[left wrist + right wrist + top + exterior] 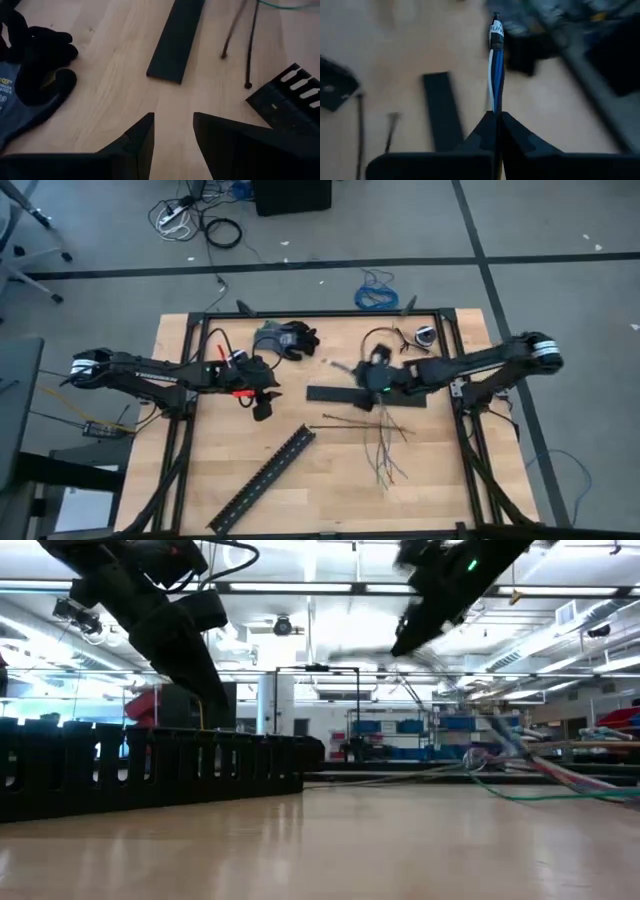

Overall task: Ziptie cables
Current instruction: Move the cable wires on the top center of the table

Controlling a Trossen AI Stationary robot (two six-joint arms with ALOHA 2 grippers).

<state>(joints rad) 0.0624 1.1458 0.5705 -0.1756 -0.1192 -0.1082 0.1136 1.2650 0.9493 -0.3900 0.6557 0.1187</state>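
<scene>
From above, I see a light wooden table [200, 480]. The thin, floppy cables [380, 445] trail over it from the right gripper, right of the middle. They are dark, purple, green and grey, and they fan out like long grass. A flat black strip [362, 395] lies just above them. A long black toothed strip [262, 480] lies slanted near the front. A dark and grey work glove [285, 338] sits at the back. The left gripper [263, 409] hangs over the table left of the middle, well apart from the cables. The right gripper [345, 370] is over the middle of the flat strip.

From table height, the toothed strip [150, 770] looks like a low black wall. The cables [540, 775] show on the right as thin green and purple lines, some lifting off the wood.

In the left wrist view, the left gripper [172, 137] has its fingers apart with nothing between them. Ahead are the flat strip [175, 40], the glove [30, 75] and two dark cable ends [247, 45].

In the right wrist view, the right gripper [496, 125] is closed tight on a thin blue and white bundle of cables [495, 65] that sticks straight out.
</scene>
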